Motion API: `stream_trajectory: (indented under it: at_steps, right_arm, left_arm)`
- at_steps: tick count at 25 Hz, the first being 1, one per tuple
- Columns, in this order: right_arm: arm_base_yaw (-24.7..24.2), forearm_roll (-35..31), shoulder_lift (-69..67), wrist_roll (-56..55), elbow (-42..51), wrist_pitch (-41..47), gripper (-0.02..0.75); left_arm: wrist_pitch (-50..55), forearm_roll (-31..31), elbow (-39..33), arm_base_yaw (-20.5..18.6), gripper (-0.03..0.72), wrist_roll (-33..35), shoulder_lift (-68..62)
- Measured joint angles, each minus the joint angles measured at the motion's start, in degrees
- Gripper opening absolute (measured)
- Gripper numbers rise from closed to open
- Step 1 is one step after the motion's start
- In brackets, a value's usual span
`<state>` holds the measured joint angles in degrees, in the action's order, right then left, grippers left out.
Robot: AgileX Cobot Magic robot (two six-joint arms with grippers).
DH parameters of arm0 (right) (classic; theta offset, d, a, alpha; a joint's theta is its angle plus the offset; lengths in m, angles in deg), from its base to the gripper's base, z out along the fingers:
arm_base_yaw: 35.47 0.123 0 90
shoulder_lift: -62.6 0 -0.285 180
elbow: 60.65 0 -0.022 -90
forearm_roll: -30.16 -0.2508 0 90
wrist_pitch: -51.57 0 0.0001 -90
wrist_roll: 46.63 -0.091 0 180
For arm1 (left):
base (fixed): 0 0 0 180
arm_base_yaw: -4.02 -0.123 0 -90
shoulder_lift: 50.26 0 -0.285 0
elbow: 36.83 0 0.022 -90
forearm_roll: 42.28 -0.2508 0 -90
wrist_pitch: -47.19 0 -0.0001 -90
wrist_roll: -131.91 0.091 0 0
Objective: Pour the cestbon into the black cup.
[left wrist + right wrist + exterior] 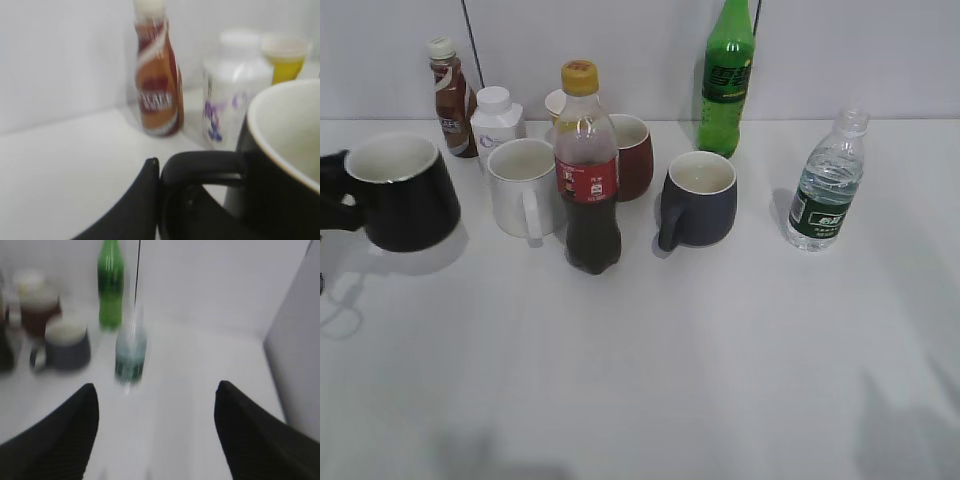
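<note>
The black cup (405,205), glossy with a white inside, is at the far left, slightly tilted. My left gripper (334,198) is shut on its black loop handle. The left wrist view shows a finger (159,167) pressed against the handle beside the cup (280,165). The cestbon (827,185), a small clear bottle with a dark green label, stands upright at the right, capped. My right gripper (156,390) is open and empty. It is short of the cestbon (130,352) and out of the exterior view.
Between cup and cestbon stand a white mug (523,188), a red-labelled cola bottle (588,170), a dark red mug (632,155) and a grey-blue mug (698,198). A green soda bottle (727,75), a brown drink bottle (450,95) and a white jar (496,122) line the back wall.
</note>
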<state>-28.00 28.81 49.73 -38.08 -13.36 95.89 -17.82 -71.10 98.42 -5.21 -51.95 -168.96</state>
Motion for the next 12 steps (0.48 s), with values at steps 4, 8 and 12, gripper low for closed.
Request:
stream_trajectory:
  at_steps: [4, 8, 12]
  right_arm:
    - [0.00, -1.72, -13.21, 0.69, 4.21, -29.01, 0.552]
    - [0.00, -6.73, -31.04, 0.03, 10.42, -57.28, 0.551]
    - [0.00, -2.10, -51.75, -4.11, 12.58, -75.99, 0.551]
  left_arm:
    - [0.06, 3.48, -7.20, 0.00, 0.048, -0.18, 10.44]
    - [0.65, 4.44, -13.27, 0.06, 0.048, -0.41, 18.76]
    - [5.09, 7.94, -15.53, 2.58, 0.048, -0.51, 24.25]
